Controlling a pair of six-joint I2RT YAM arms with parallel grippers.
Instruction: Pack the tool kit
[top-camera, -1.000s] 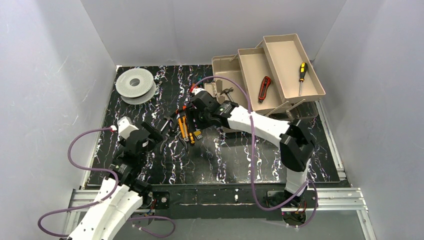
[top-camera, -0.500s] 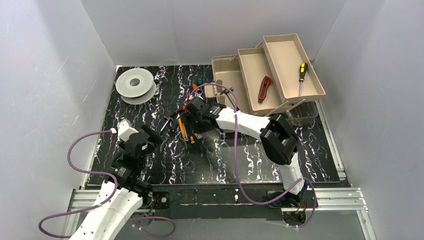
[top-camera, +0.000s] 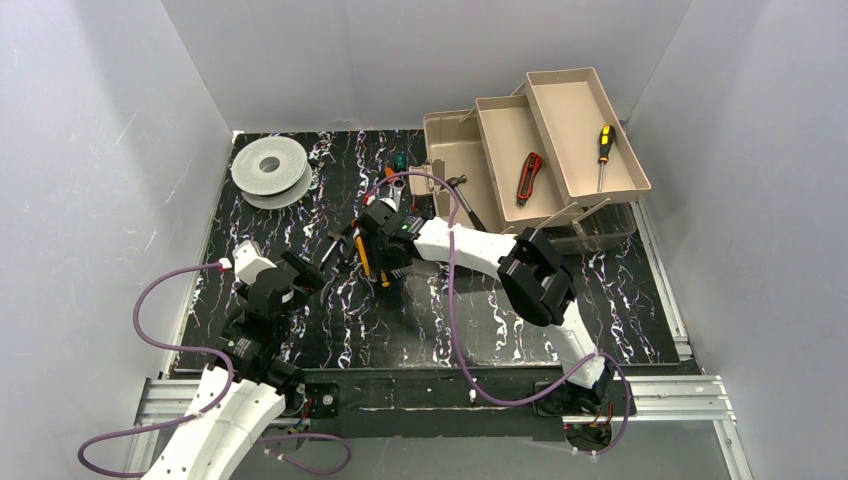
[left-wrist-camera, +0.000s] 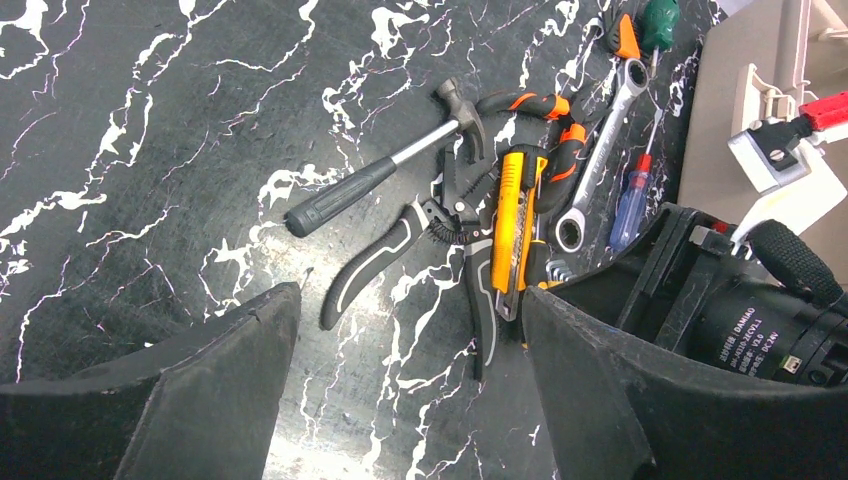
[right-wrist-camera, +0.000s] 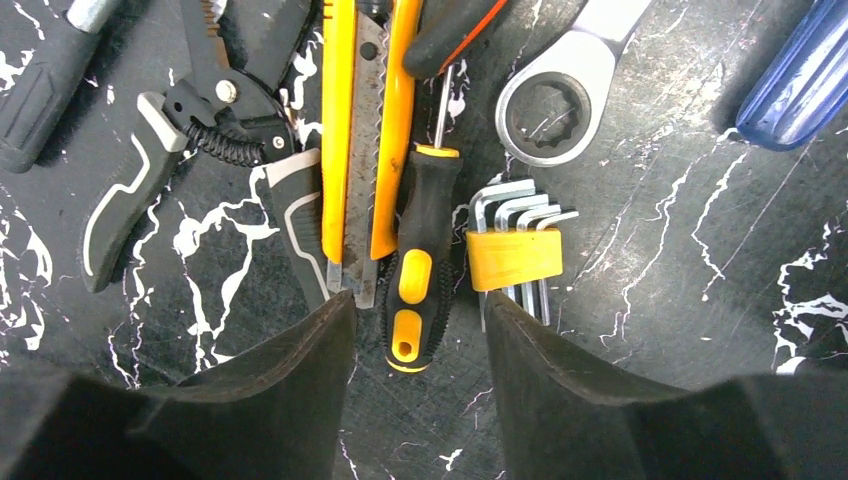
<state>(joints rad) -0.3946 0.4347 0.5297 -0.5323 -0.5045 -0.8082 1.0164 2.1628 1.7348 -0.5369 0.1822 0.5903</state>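
The tan toolbox stands open at the back right with its tiered trays fanned out. A red knife and a yellow-black screwdriver lie in the trays. A pile of tools lies mid-table: hammer, pliers, yellow utility knife, silver wrench, hex keys, blue screwdriver. My right gripper is open, its fingers on either side of the butt of a black-yellow screwdriver. My left gripper is open and empty, just short of the pile.
A round grey-white spool sits at the back left. A green-handled screwdriver lies by the toolbox. The right arm's wrist is close to my left gripper's right finger. Grey walls enclose the black marbled table.
The right arm has swung left and its gripper has settled over the tool pile. The left gripper has stayed almost where it was.
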